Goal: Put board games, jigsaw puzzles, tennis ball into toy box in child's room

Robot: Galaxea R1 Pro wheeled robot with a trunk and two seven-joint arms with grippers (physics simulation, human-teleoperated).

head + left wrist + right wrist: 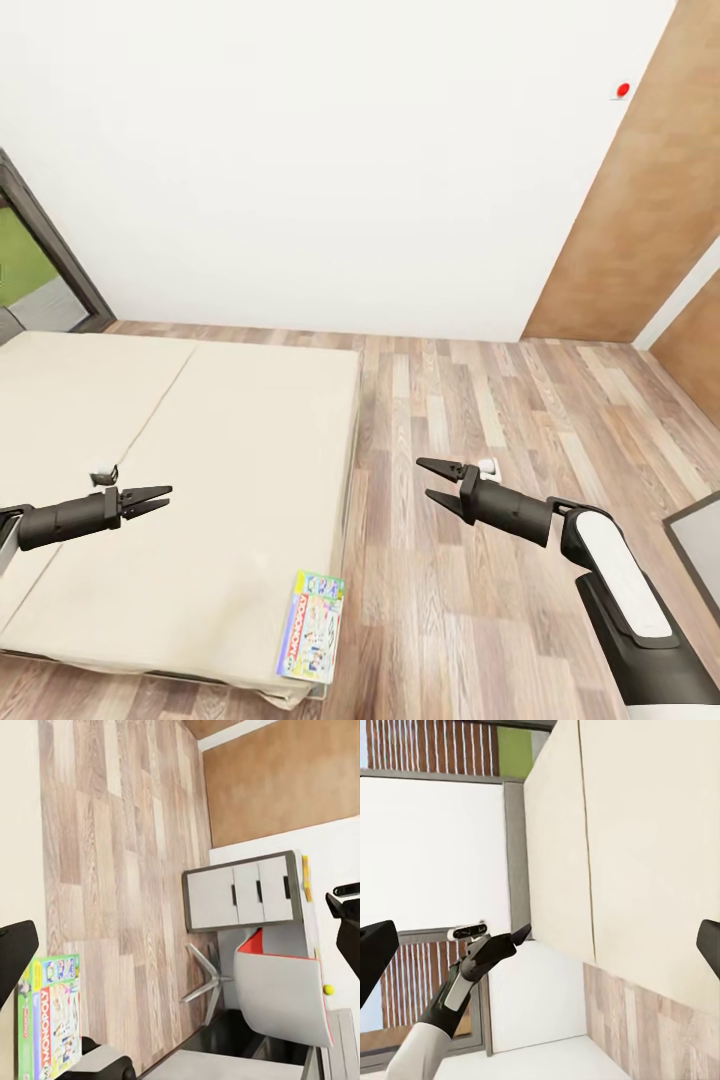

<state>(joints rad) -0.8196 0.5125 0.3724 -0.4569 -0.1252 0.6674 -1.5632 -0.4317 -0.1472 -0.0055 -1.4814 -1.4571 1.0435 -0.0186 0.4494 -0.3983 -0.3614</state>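
Note:
One board game, a colourful Monopoly box (pixel 311 627), lies flat at the bed's (pixel 200 440) near right corner; the left wrist view shows the box (pixel 51 1016) too. My left gripper (pixel 160 497) hangs open over the bed, left of the box and apart from it. My right gripper (pixel 432 482) is open above the wooden floor beside the bed, holding nothing. In the left wrist view a small yellow tennis ball (pixel 328 989) sits on the white table (pixel 337 847), beyond a chair (pixel 281 990). The right wrist view looks across the bed (pixel 652 832) at my left gripper (pixel 519 935).
A grey drawer unit (pixel 240 894) stands under the table. A grey-edged corner (pixel 700 545) shows at the head view's right. A brown wooden door (pixel 640 200) is at the back right, a dark-framed window (pixel 40 250) at the left. Wooden floor (pixel 480 400) runs between bed and table.

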